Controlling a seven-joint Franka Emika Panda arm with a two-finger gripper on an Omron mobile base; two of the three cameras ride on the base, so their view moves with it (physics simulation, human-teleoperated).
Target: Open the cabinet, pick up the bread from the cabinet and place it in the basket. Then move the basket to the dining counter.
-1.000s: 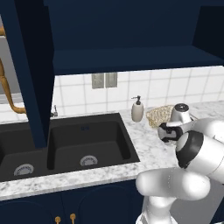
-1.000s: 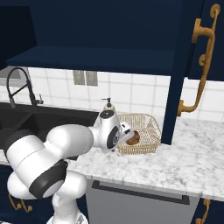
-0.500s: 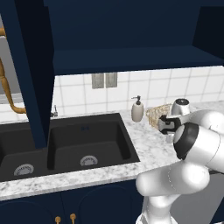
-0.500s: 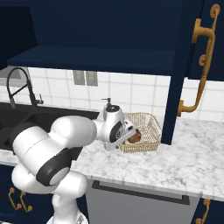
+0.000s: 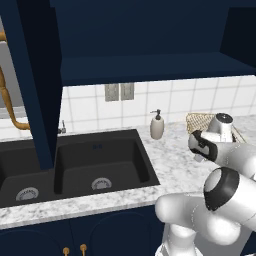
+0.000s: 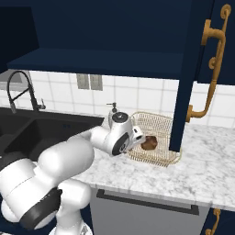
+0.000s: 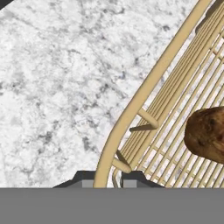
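A: Progress? Cabinet (image 6: 193,69) is seen open, bread (image 6: 148,143) is seen lying in the basket (image 6: 158,126), off-centre toward the arm's side.

B: So what's left is judged to be the carry to the dining counter (not visible here).

A: Tool (image 7: 108,178) state? Fingertips (image 7: 131,178) are set either side of the basket's rim wire, slightly apart; whether the wire is actually pinched cannot be told.

B: Basket location: on the marble worktop (image 6: 202,167), right of the sink (image 5: 95,162), below the open door.

A: Long axis is judged to run out from the backsplash wall, mouth up, level.
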